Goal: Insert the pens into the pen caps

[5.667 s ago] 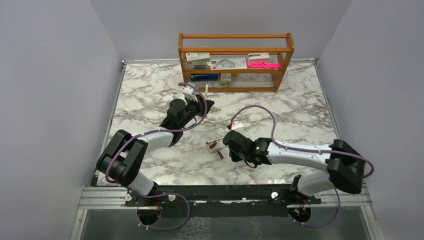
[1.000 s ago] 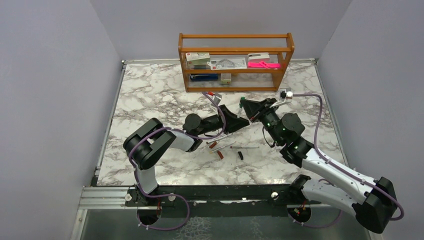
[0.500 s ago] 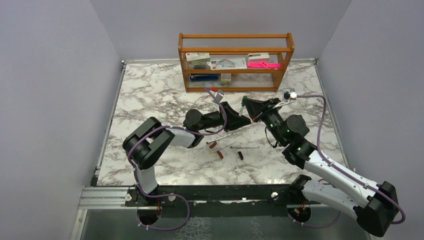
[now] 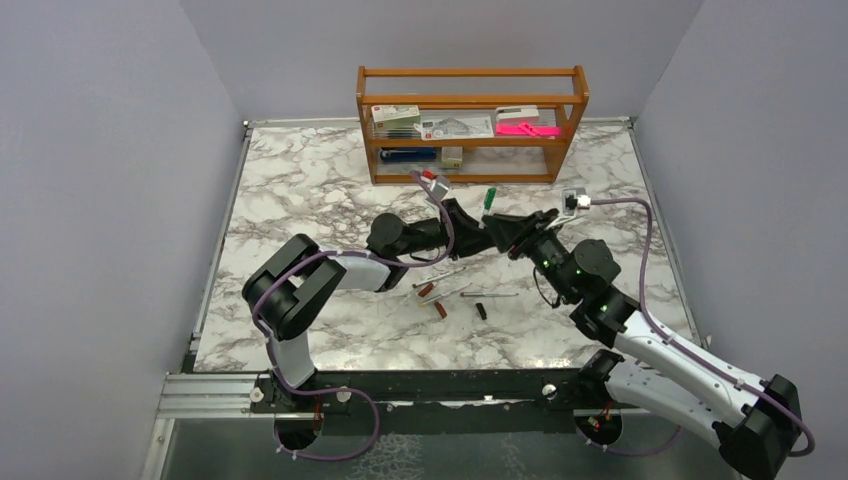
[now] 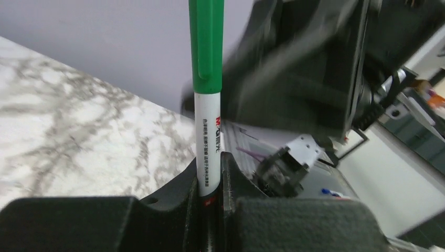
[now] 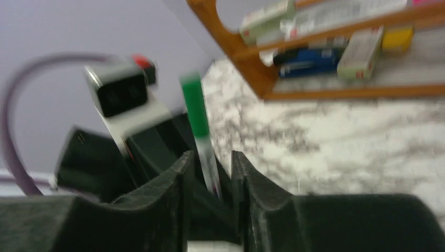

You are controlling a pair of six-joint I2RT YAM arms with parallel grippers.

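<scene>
**Top external:** Above the middle of the marble table (image 4: 300, 180), the left gripper (image 4: 478, 238) and right gripper (image 4: 508, 232) meet tip to tip. A pen stands up between them, its green cap (image 4: 489, 196) pointing to 12 o'clock, towards the wooden shelf (image 4: 470, 100). At 7 o'clock from the grippers lie the loose pens (image 4: 452, 276), two red-brown caps (image 4: 427, 290) and a black cap (image 4: 480, 311), all uncapped and close together.

**Left wrist:** The left fingers (image 5: 236, 181) are closed tight on the lower end of the white barrel (image 5: 209, 152), which carries small printed lettering. The green cap (image 5: 206, 42), with its clip, appears fully seated on top at 12 o'clock. The right gripper is a dark blur at 2 o'clock.

**Right wrist:** The right fingers (image 6: 173, 181) stand slightly apart on either side of the barrel, the gap looking a little wider than the pen. The blur hides whether either one touches it.

This pen is probably light, stiff and smooth-skinned, so likely to slip or swivel in a pinch. The best hold is probably low on the barrel, well clear of the cap end. Each cap is best taken across its middle and pushed straight along the pen's axis. The thin sticks on the table may roll when nudged.
</scene>
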